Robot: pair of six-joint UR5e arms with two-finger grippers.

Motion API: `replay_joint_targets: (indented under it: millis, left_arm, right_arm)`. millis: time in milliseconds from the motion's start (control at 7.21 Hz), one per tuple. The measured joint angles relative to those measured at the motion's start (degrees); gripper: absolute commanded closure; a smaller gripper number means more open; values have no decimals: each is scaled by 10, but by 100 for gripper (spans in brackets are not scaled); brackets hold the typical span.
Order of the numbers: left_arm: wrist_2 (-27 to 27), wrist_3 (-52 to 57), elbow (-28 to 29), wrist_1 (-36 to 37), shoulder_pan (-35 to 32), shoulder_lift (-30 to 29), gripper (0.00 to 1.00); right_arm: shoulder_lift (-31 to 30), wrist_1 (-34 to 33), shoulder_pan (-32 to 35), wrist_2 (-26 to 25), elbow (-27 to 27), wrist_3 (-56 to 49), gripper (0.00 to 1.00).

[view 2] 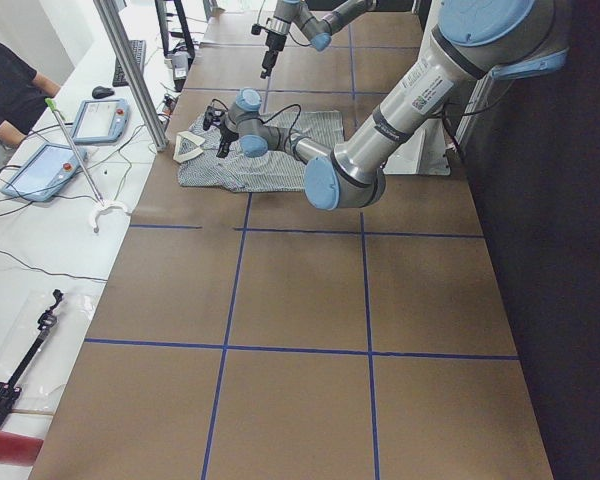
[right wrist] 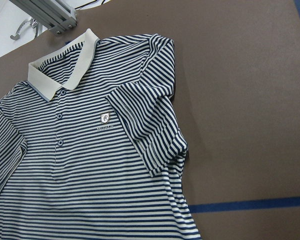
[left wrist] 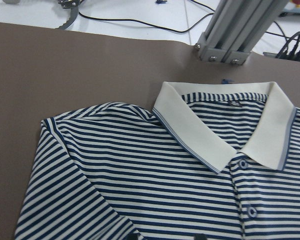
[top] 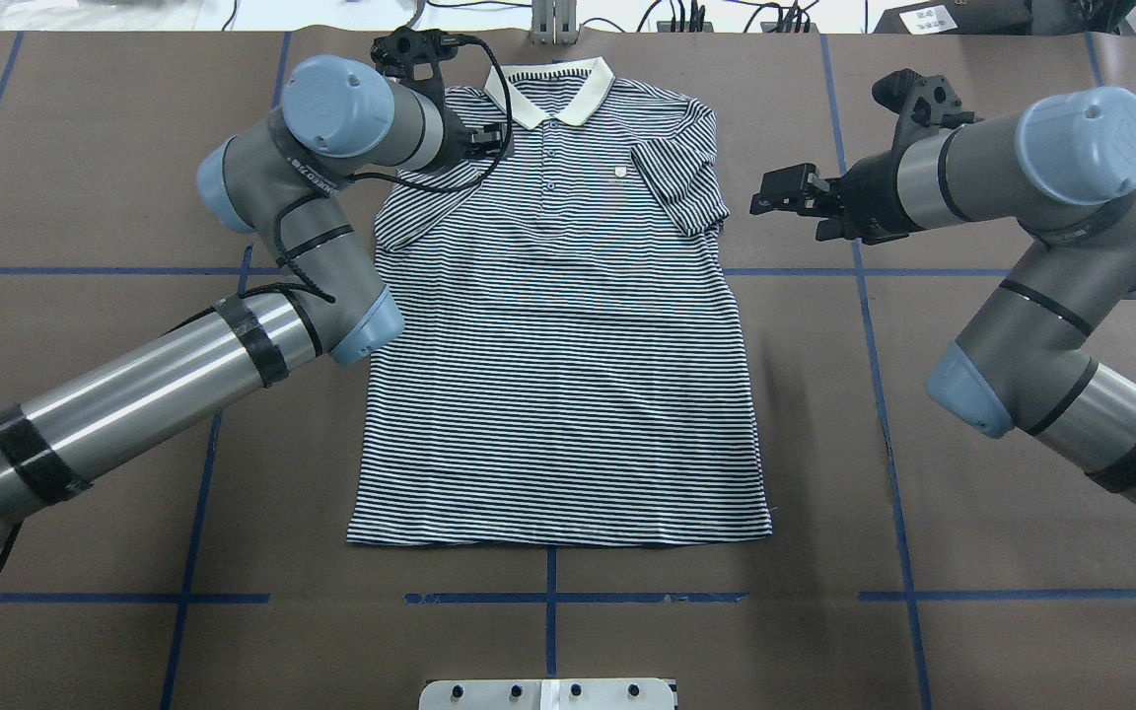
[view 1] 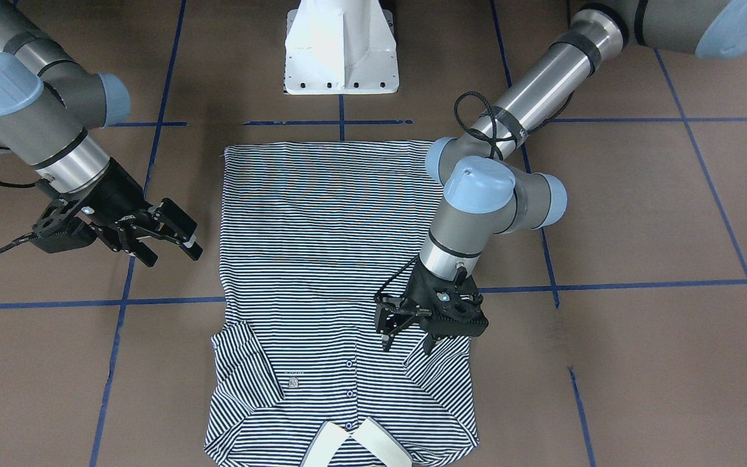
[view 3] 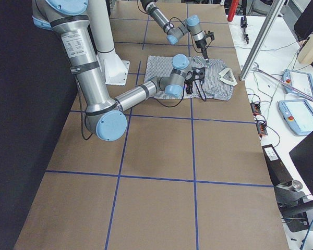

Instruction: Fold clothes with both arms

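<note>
The striped polo shirt lies flat and face up on the brown table, with its cream collar at the far edge and both short sleeves folded in over the front. My left gripper hangs open just above the shoulder beside the collar, with nothing between its fingers. My right gripper is open over bare table, a short way outside the other sleeve. The left wrist view shows the collar and shoulder close up.
The white pedestal stands at the robot's side of the table, near the shirt's hem. Blue tape lines grid the brown table. An aluminium post rises just beyond the collar. A person sits at a side desk with tablets.
</note>
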Motion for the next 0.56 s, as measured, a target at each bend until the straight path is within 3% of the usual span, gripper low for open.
replay_joint_targets:
  millis: [278, 555]
  left_arm:
    - [-45, -10, -150, 19, 11, 89, 21]
    - [-80, -21, -307, 77, 14, 188, 20]
  right_arm:
    - [-1, -18, -89, -68, 27, 133, 0]
    - [-6, -156, -235, -233, 117, 233, 1]
